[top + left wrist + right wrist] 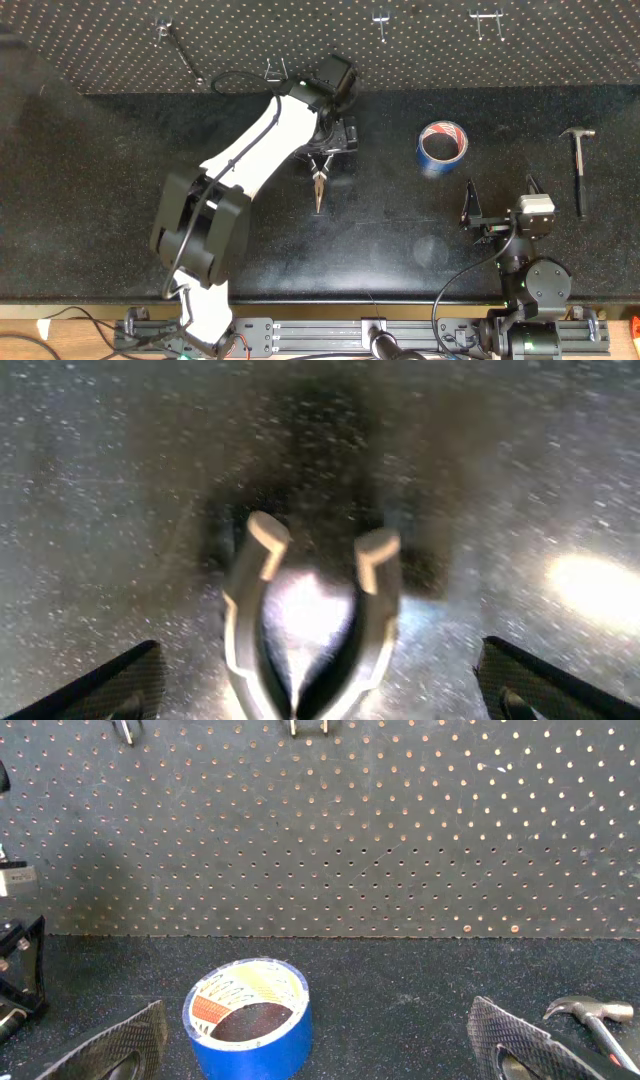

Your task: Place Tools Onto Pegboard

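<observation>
**Top view.** The left arm reaches from its base at 7 o'clock to the middle of the dark desk. Its left hand hangs over the handles of the pliers. The pliers lie flat on the desk, nose toward 6 o'clock and handles toward the pegboard at 12 o'clock. In the left wrist view the two cream-tipped handles spread between the fingers. The fingers stand wide apart and touch neither handle, so this hand is open.

The right hand sits low at 4 o'clock, near its own base. Its fingers are likewise parted, with nothing between them.

A roll of blue tape stands on the desk at 2 o'clock from the pliers. A hammer lies at 3 o'clock, near the desk's edge, with its head toward the pegboard. A wrench hangs on the pegboard at 11 o'clock, and bare metal hooks sit at 1 o'clock.
</observation>
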Controlling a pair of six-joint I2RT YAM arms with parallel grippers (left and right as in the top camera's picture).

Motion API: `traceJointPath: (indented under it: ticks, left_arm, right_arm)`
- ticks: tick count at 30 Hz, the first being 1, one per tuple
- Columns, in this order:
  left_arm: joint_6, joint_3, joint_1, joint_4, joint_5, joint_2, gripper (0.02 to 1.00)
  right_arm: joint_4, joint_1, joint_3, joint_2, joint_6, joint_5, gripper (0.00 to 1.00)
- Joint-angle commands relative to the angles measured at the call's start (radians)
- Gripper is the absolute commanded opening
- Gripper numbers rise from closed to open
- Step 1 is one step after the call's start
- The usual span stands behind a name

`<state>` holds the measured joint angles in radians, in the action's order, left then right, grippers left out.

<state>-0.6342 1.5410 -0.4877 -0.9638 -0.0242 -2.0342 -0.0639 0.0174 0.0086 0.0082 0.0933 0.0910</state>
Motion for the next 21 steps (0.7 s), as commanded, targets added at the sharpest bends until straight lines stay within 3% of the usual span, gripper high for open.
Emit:
traceJointPath:
  ticks: [1,6,16,17,18,21]
  left_arm:
    - [0.052,0.019,0.029,0.011,-0.007,-0.022,0.996]
    - [0.124,0.019,0.029,0.043,-0.005,-0.039,0.996]
    - [0.127,0.019,0.029,0.044,0.026,-0.098,0.996]
    - [0.127,0.019,0.029,0.044,0.026,-0.098,0.967]
    - [0.127,0.019,0.029,0.044,0.029,-0.098,0.827]
    - [0.127,0.019,0.029,0.044,0.03,-0.098,0.691]
  right_arm:
    - [-0.003,-0.008,-0.005,-0.007,0.011,-0.002,0.98]
    - [-0.003,-0.008,-0.005,-0.007,0.011,-0.002,0.982]
    - [-0.003,-0.008,-0.005,-0.007,0.011,-0.002,0.98]
    - [-0.003,-0.008,-0.005,-0.007,0.011,-0.002,0.98]
    - [-0.003,-0.008,-0.005,-0.007,0.011,-0.002,0.98]
    - [-0.003,-0.008,-0.005,-0.007,0.011,-0.002,0.98]
